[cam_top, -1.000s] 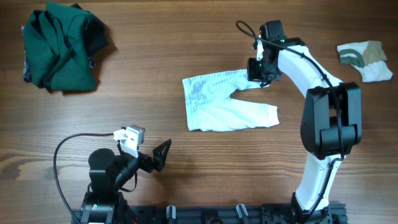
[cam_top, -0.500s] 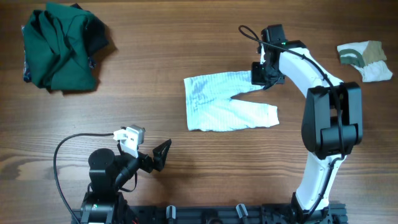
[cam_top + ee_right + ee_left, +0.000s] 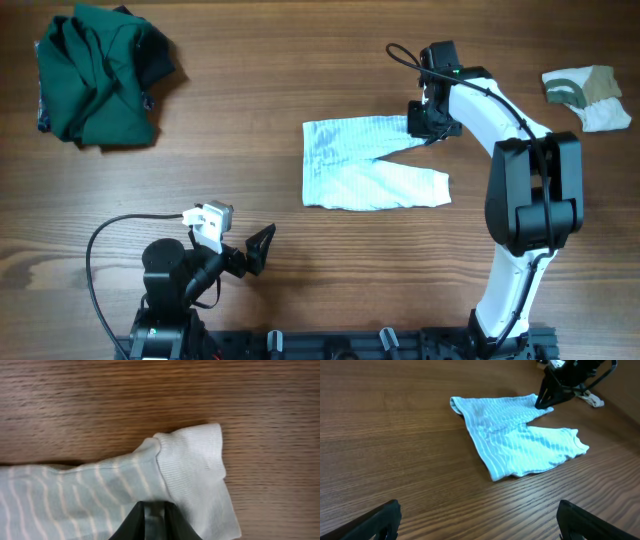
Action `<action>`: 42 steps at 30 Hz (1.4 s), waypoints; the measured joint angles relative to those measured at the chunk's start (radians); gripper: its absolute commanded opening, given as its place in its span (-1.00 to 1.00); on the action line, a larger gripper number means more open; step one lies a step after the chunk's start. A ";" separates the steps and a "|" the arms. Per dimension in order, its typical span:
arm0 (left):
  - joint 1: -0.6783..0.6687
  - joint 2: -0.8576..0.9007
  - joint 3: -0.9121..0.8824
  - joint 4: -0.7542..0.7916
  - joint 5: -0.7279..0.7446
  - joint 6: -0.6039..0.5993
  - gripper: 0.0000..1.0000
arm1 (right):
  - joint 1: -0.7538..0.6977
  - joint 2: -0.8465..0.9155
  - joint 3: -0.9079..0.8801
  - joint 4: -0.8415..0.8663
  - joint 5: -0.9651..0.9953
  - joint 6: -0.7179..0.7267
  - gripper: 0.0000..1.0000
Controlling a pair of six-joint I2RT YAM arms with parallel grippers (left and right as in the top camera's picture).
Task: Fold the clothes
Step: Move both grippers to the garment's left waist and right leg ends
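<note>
small pale blue-and-white finely striped garment is lying flat mid-table, slightly right of centre. it is looking like tiny pants: soft thin knit, fine wavy stripes, two legs splitting in a v. the long axis is running left-right in the overhead view, with the waist edge facing left and both leg ends pointing right. the upper leg is ending in a white ribbed cuff, lightly rumpled.

right gripper is sitting at that upper leg end, its fingers opening slightly and letting go of the striped fabric just beside the cuff. the lower leg is lying free on the wood.

left gripper is hanging near the front edge of the table, well apart from the garment, spread wide and holding nothing.

dark green garment is sitting bunched in a loose, creased heap at the far left corner. white-and-olive piece is lying crumpled at the far right.

the table is showing brown wood grain, matte, with streaks running left-right. no room is showing beyond it.
</note>
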 measured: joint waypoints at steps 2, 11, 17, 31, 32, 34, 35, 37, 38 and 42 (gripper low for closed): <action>0.000 0.000 0.000 0.000 0.000 0.000 1.00 | 0.000 0.000 0.000 0.000 0.027 0.009 -0.66; 0.000 0.000 0.000 0.000 0.000 0.000 0.99 | -0.004 0.000 0.011 -0.029 0.088 0.027 0.33; 0.000 0.000 -0.002 0.062 0.040 -0.004 0.99 | -0.004 -0.078 0.016 -0.132 0.088 0.036 0.53; -0.007 0.182 0.096 0.113 0.354 -0.156 0.99 | -0.059 -0.361 0.024 -0.447 0.087 0.247 0.66; -0.016 0.220 0.132 0.112 0.360 -0.148 1.00 | -0.075 -0.361 0.023 -0.447 0.086 0.263 0.73; -0.039 0.292 0.210 0.114 0.362 -0.126 1.00 | -0.099 -0.361 0.021 -0.446 0.085 0.282 0.92; -0.051 0.325 0.245 0.109 0.358 -0.116 1.00 | -0.109 -0.361 0.020 -0.446 0.084 0.290 0.98; -0.098 0.431 0.379 0.071 0.322 -0.074 0.99 | -0.139 -0.372 0.019 -0.447 0.084 0.294 0.99; -0.118 0.476 0.440 0.033 0.294 -0.049 1.00 | -0.156 -0.382 0.018 -0.447 0.083 0.294 0.99; -0.157 0.611 0.564 0.073 0.230 0.034 1.00 | -0.236 -0.416 0.017 -0.480 -0.052 0.218 0.99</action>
